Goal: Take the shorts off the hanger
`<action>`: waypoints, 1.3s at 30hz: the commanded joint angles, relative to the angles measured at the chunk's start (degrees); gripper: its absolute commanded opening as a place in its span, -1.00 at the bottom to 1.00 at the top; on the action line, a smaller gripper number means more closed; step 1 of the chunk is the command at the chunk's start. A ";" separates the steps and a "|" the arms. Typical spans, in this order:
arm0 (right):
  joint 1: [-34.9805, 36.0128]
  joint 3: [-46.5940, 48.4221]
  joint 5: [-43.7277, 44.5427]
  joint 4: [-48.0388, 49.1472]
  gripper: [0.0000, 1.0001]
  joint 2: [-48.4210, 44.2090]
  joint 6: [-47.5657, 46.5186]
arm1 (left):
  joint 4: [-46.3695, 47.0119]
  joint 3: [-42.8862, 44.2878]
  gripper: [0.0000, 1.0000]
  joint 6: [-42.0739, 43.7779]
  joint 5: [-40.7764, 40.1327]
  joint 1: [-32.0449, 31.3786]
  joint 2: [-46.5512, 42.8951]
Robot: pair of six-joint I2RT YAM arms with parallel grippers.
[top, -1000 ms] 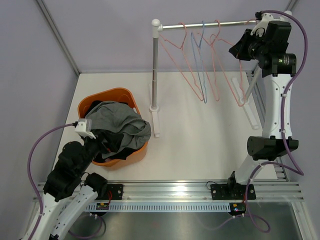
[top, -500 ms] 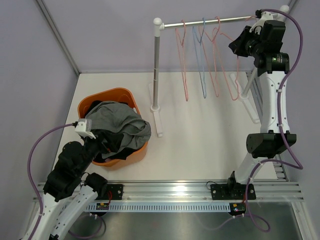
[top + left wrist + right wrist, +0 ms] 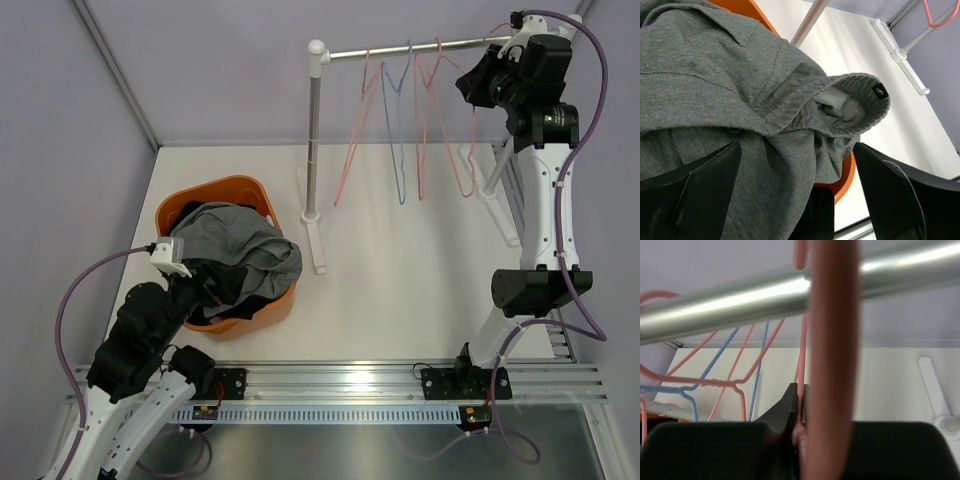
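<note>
Top external view puts the grey shorts (image 3: pixel 235 240) heaped in the orange basket (image 3: pixel 215 188) at your left, a black pair (image 3: pixel 232 287) under them, and every hanger on the rail (image 3: pixel 400 48) bare. Your left pincer (image 3: pixel 795 195) stands wide open just over the grey cloth, holding nothing. Lift it carelessly and a finger could catch a fold and drag the shorts over the rim onto the desk (image 3: pixel 400 270). Your right pincer (image 3: pixel 796 410) is closed on a pink hanger (image 3: pixel 803 365) up at the rail. Any sideways pull there may unhook it, tangle it with its slanting neighbours, or tip the stand.
</note>
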 commanded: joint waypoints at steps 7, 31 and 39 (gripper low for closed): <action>2.03 11.70 1.88 -0.60 -1.00 4.58 -2.24 | 2.01 -0.08 0.98 0.55 1.57 -0.05 0.42; 2.64 9.61 6.63 -1.39 -0.99 10.05 -4.70 | 2.01 -0.17 0.98 0.55 1.48 0.04 0.25; 3.43 1.44 9.00 1.59 -0.39 4.16 -4.00 | 2.10 -0.17 0.98 0.46 1.39 0.04 0.33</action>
